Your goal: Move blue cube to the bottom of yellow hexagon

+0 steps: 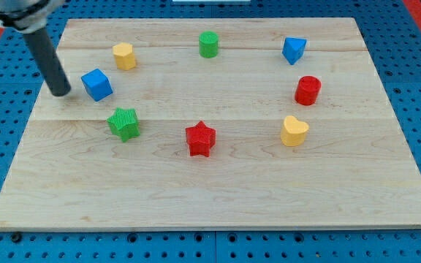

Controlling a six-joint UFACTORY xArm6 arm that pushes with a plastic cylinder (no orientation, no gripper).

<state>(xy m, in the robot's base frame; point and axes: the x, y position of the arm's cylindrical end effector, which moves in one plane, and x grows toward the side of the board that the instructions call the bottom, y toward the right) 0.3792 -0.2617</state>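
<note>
The blue cube lies on the wooden board at the view's upper left. The yellow hexagon sits just above it and a little to the right, with a small gap between them. My tip rests on the board just left of the blue cube, a short gap away, not touching it. The dark rod rises from the tip toward the view's top left corner.
A green star lies right below the blue cube. A red star, a yellow heart, a red cylinder, a blue angular block and a green cylinder stand farther right. The board's left edge is near the tip.
</note>
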